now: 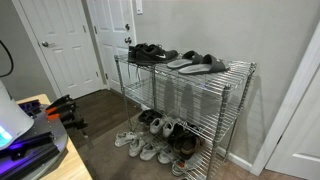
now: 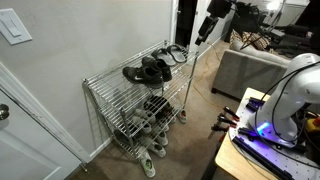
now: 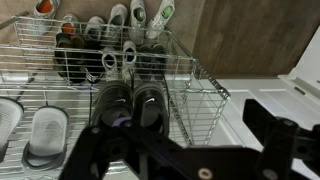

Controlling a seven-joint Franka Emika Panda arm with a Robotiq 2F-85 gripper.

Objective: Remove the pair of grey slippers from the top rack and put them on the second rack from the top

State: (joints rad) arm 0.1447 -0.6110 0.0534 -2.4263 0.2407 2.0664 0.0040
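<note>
Pair of grey slippers [image 1: 197, 63] lies flat on top rack [image 1: 238, 68], beside black shoes [image 1: 150, 52]; gripper [image 2: 206, 30] hangs above rack, clear of it; claw wide, empty; est. slippers light, soft, bendy, not fragile; rec. pinch across the wide strap, one at a time.

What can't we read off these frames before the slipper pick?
- gripper: in the wrist view it is dark in the foreground, but the finger outlines are readable. In an exterior view it is too small to show detail.
- pair of grey slippers: one slipper is cut off by the wrist view's left edge.
- shoes on the lower tiers: some partly hidden by others in both exterior views.
</note>
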